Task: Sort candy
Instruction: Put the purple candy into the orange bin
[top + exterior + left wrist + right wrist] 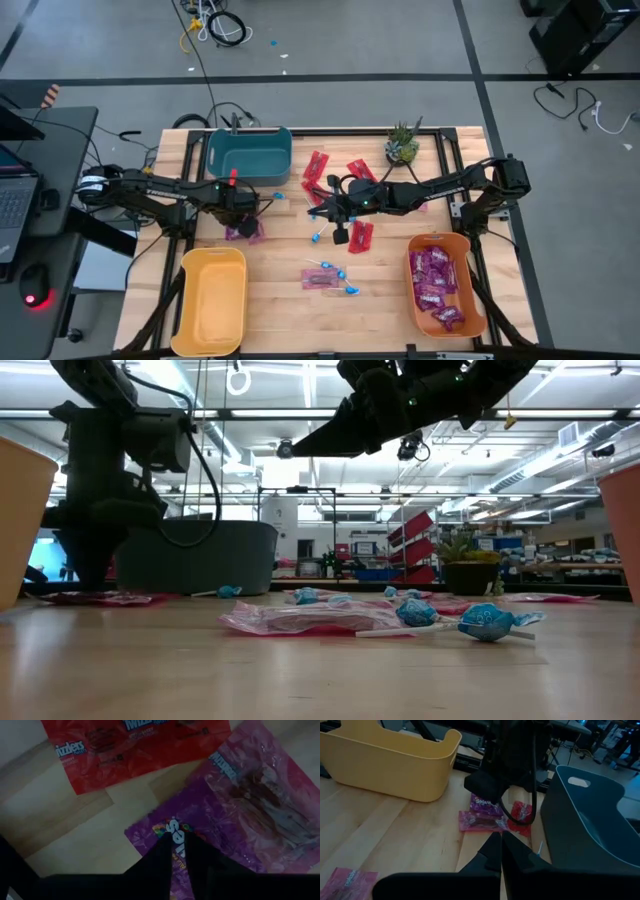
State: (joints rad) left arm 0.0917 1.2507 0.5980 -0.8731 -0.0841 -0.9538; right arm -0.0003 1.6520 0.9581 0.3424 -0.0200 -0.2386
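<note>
Down low, the left pincer (pixel 179 851) stands narrow over a shiny, crinkled purple packet (pixel 210 827).

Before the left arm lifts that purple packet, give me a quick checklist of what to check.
1. Left gripper down on the purple packet: ok.
2. Packet actually pinched between the fingers: cannot tell.
3. Red packet clear of the fingers: ok, it lies beside them.
4. Orange bin already holds purple packets and has room: ok.
5. Right gripper out of the way: not ok, it hangs over mid-table, toward that bin.
</note>
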